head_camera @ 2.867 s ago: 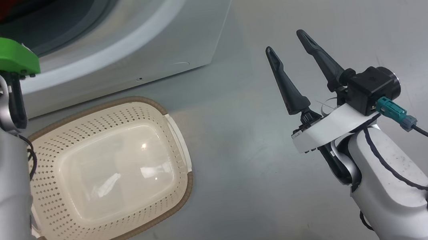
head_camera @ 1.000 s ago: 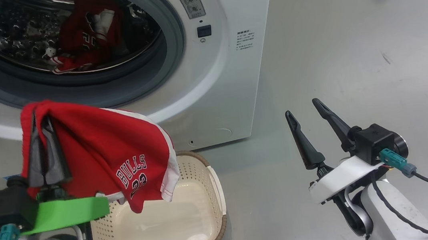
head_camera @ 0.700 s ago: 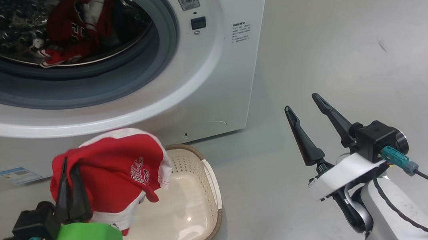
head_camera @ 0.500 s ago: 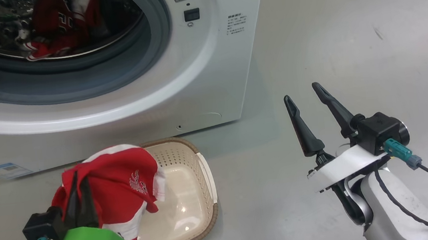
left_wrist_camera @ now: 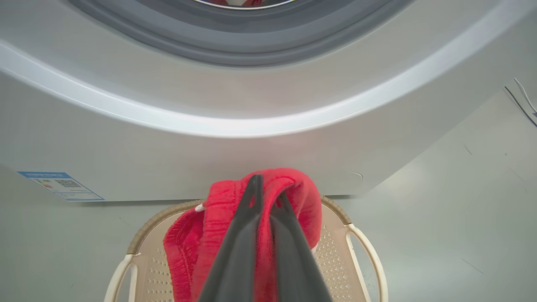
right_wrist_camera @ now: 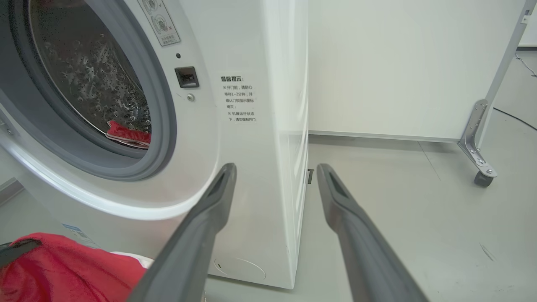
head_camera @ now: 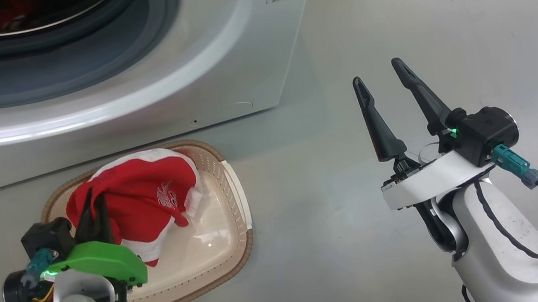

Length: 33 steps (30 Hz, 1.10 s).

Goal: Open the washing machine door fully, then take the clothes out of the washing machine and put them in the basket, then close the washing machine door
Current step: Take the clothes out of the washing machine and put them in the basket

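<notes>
The clothes [head_camera: 145,200] you hold droop into the basket [head_camera: 247,234] below the washing machine [head_camera: 149,78], pinched tight between your left fingers [left_wrist_camera: 241,239]; your right fingers [head_camera: 376,118] are spread wide, empty.

Light: bright, even, white, from overhead; pale floor [head_camera: 360,19] with a dull sheen; soft shadow under the washing machine [head_camera: 249,62], spreading onto the floor beside the basket [head_camera: 243,209]; small glare patches on the basket's glossy bottom; bright streak along the machine's curved front ring; machine front slightly smeared in head and left wrist views; printed text [right_wrist_camera: 238,98] sharp in right wrist view; wide-angle stretch toward wrist-view borders.
</notes>
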Available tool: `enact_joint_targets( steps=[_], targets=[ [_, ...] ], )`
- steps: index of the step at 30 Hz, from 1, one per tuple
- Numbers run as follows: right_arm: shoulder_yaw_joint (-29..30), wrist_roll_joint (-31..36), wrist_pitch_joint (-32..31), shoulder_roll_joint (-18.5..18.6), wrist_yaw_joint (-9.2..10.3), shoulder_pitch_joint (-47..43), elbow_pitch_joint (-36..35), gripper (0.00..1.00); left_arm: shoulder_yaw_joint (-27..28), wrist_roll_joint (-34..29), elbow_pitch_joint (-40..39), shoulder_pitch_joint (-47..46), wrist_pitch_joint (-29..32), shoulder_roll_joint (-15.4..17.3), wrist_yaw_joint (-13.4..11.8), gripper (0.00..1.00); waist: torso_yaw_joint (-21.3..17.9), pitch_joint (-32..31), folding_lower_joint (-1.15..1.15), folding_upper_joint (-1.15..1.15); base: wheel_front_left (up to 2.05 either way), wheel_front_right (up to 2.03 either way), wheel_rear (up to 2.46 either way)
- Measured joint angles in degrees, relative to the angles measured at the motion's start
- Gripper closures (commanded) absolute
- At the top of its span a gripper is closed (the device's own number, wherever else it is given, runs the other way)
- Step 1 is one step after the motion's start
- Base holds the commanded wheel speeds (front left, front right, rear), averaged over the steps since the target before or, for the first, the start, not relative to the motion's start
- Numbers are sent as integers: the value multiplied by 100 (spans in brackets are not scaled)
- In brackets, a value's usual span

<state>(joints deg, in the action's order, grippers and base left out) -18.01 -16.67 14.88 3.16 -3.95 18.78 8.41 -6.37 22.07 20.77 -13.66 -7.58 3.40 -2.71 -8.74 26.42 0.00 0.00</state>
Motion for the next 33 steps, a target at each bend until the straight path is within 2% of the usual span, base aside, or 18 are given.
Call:
enact_joint_targets(
  steps=[18, 24, 31, 33],
  targets=[
    [16, -49, 0, 0, 57, 582, -248, 0, 115, 10, 1674, -1137, 93, 238, 183, 100, -327, 1308, 1, 0, 0, 0, 0],
    [-2, -41, 0, 0, 56, 693, -238, 0, 138, 88, 2302, -1395, 86, 225, 238, 100, -344, 1540, 1, 0, 0, 0, 0],
    [-20, -33, 0, 0, 56, 756, -230, 0, 161, 118, 2671, -1644, 37, 177, 257, 99, -338, 1587, 1, 0, 0, 0, 0],
    [-21, -33, 0, 0, 56, 787, -225, 0, 171, 142, 2773, -1721, 32, 160, 259, 59, -332, 1590, 1, 0, 0, 0, 0]
  ],
)
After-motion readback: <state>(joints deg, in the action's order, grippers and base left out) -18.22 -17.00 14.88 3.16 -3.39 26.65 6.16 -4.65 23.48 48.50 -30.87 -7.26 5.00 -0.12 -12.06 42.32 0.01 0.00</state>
